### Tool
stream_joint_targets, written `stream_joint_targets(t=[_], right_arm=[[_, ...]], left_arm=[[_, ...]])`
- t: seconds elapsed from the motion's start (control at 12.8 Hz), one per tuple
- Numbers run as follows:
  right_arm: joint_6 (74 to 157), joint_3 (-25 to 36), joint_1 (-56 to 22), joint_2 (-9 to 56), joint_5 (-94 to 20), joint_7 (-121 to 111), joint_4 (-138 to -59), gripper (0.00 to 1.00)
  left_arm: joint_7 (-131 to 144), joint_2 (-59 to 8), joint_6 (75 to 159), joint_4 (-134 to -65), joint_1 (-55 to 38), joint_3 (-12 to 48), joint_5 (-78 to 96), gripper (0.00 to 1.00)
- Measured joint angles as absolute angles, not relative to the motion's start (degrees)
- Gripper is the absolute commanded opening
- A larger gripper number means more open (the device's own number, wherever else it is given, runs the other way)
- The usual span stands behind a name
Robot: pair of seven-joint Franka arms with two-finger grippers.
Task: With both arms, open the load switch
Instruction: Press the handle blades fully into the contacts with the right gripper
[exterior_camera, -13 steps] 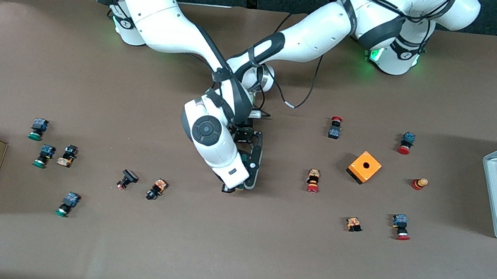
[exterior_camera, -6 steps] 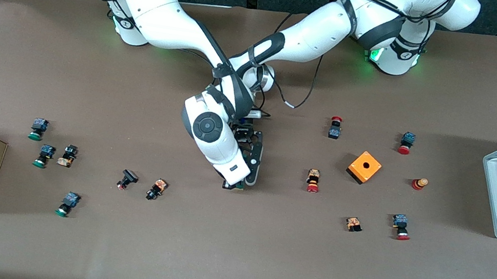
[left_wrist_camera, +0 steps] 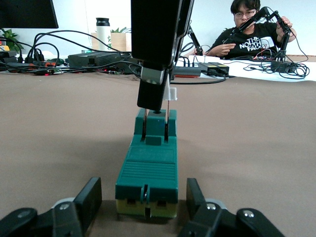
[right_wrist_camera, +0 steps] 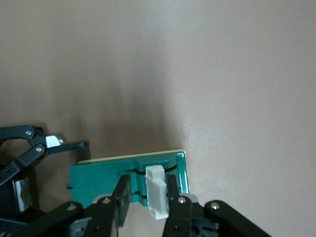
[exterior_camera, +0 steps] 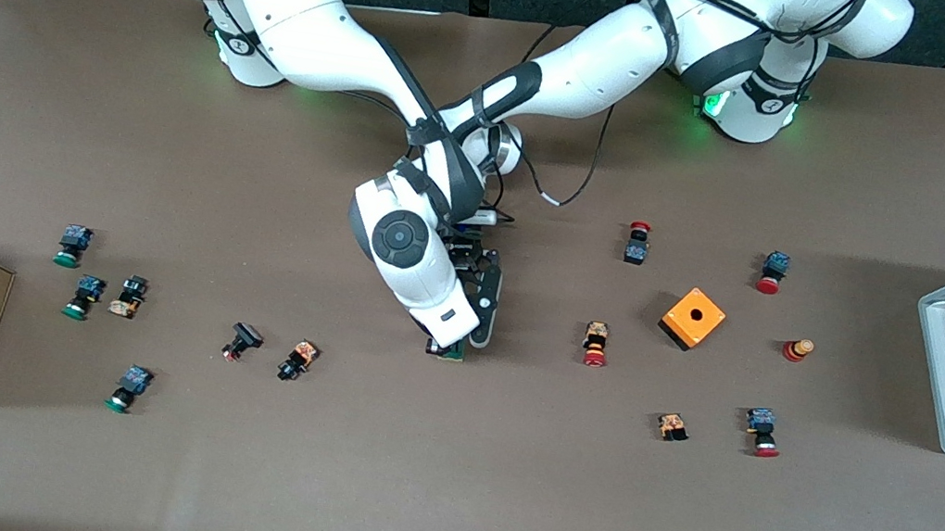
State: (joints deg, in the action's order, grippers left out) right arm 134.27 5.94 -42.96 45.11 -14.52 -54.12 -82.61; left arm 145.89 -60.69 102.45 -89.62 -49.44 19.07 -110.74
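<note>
The load switch (left_wrist_camera: 147,170) lies on the table (exterior_camera: 495,494) near its middle, well away from every edge. The left end effector (left_wrist_camera: 144,210) brackets 1 end of the green body, its 2 fingers set well apart at either side, not clamping it. The right end effector (right_wrist_camera: 148,197) is pinched tight on the white piece (right_wrist_camera: 156,192) at the other end. Only the right grip looks made; the opening pull itself appears not yet done.

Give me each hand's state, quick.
Left hand: open around the end of the load switch, not gripping it.
Right hand: closed on the switch's white piece.
</note>
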Motion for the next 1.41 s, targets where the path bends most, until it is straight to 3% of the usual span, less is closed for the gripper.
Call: stream_joint_targets(t=[1.41], right_arm=[[134.3,6.0,-43.5,42.7,-14.2,-54.4,-85.8,0.37]], left_arm=[[145.9,-60.7,101.9,-89.8,-49.7,19.1,-110.7,0.75]])
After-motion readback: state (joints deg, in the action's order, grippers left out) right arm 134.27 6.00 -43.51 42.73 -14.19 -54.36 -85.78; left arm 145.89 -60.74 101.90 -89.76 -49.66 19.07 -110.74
